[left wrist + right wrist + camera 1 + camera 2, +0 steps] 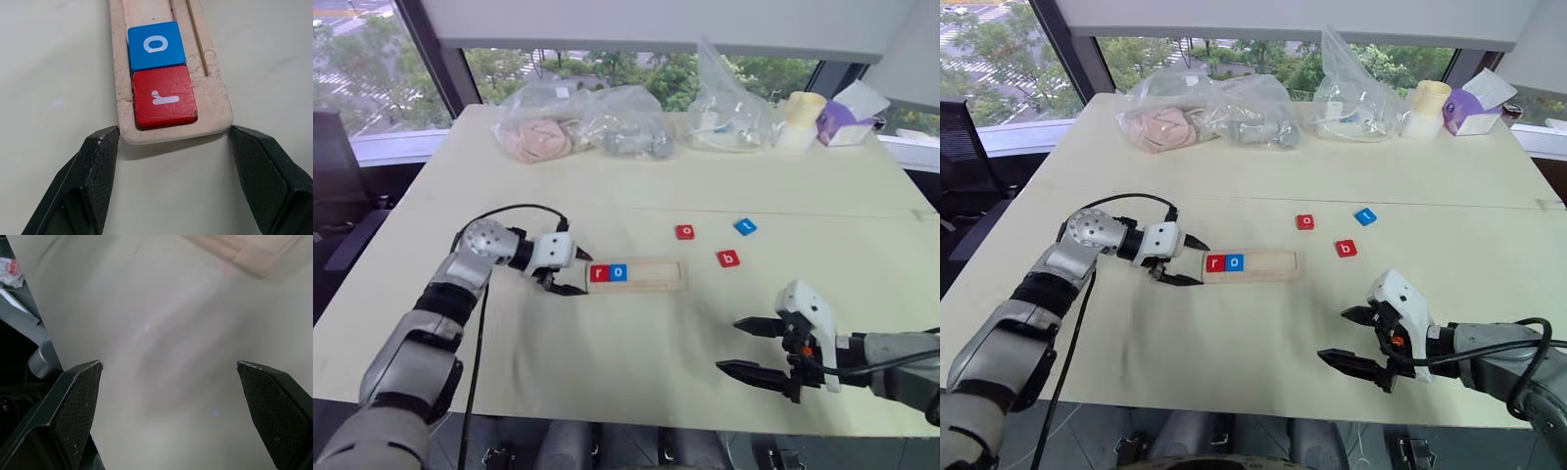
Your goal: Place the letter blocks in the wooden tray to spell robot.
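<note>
The wooden tray [651,276] lies lengthwise near the middle of the table [607,382], a little toward the left edge. Its left end holds two letter blocks side by side: a red "r" [598,273] in the end slot and a blue "o" [619,272] touching it, and the rest of the recess is bare wood. The left gripper [576,272] sits at that left end, low over the table. Its fingers are closed on the end's two corners, with the tray's short rim held between them. Three blocks lie loose beyond the tray toward the far right: a red "o" [685,232], a blue one [745,226] whose letter is too small to read, and a red "b" [728,258] nearest the tray's right end, all apart from each other and from the tray. The right gripper [729,345] hangs over bare tabletop near the near right corner, its fingers wide and empty, well apart from the loose blocks. Along the far edge stand crumpled clear plastic bags [578,127], another bag [729,108], a cream cup [800,119] and a purple tissue box [847,119], all far from the tray.
</note>
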Controlling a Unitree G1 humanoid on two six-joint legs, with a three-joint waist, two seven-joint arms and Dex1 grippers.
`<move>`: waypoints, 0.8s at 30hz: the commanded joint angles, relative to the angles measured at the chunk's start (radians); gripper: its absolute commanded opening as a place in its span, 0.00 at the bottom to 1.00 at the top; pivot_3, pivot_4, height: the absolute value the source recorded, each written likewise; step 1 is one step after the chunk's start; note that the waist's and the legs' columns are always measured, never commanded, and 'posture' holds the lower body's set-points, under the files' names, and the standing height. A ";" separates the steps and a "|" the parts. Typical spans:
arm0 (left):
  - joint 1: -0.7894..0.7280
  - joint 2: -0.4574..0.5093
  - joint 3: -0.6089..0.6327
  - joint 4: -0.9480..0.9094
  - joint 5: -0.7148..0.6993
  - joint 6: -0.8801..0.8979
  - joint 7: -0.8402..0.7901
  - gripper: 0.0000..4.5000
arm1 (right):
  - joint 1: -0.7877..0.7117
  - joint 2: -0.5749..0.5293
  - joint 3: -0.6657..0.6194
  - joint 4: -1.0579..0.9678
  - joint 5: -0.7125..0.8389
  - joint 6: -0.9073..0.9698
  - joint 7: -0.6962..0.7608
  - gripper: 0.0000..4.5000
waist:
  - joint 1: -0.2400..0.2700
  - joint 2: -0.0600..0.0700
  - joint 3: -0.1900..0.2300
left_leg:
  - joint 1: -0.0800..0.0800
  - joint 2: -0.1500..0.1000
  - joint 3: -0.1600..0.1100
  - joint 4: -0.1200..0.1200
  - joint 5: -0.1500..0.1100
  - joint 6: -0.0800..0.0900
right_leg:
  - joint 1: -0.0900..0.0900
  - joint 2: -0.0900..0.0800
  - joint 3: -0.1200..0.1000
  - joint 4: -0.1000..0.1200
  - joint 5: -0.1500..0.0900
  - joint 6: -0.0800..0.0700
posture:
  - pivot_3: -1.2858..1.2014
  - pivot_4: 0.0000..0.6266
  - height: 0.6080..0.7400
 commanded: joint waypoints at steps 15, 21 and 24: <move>-0.121 -0.081 -0.030 0.255 0.068 -0.151 -0.187 0.67 | -0.011 0.016 -0.043 -0.011 0.043 -0.007 -0.037 1.00 | -0.001 -0.001 0.000 | -0.001 0.000 0.000 0.005 -0.001 0.001 | 0.002 0.001 -0.001 0.000 0.001 0.001 | 0.52 0.24 0.99; -0.143 -0.097 -0.027 0.278 0.094 -0.136 -0.198 0.67 | -0.026 0.019 -0.038 -0.005 0.046 -0.008 -0.052 1.00 | -0.001 -0.001 0.000 | -0.011 0.001 0.000 0.009 -0.002 0.003 | -0.005 0.003 -0.002 0.000 0.001 0.003 | 0.52 0.24 0.99; -0.157 -0.102 -0.022 0.298 0.104 -0.139 -0.179 0.98 | -0.032 0.023 -0.037 -0.009 0.051 -0.005 -0.061 1.00 | 0.000 -0.002 0.000 | -0.011 0.000 0.000 0.011 -0.002 0.003 | -0.005 0.003 -0.003 0.000 0.002 0.005 | 0.52 0.24 0.99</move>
